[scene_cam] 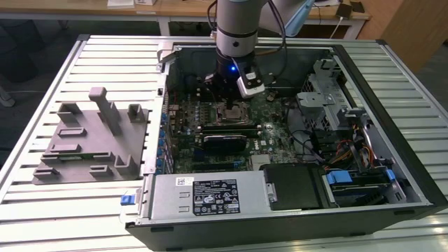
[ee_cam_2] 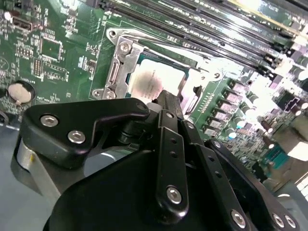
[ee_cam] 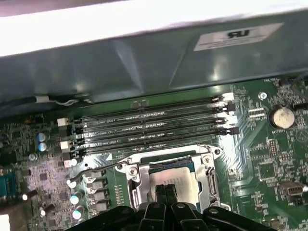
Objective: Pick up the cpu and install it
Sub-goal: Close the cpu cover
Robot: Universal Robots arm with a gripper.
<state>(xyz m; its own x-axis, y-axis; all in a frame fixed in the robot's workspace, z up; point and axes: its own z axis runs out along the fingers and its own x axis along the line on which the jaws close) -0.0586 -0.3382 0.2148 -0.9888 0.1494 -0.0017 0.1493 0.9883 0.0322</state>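
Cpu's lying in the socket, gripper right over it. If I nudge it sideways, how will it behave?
The cpu looks like a thin rigid plate, so it likely won't flex. Its smooth metal top is probably slippery under the gripper. Lying flat inside the socket frame, it should barely slide and can't roll.

My arm [scene_cam: 236, 34] is a silvery-grey tube with a blue light [scene_cam: 232, 68] and black cable [scene_cam: 284, 29]; my black fingers [ee_cam_2: 169, 139] carry shiny screws [ee_cam_2: 173, 194].
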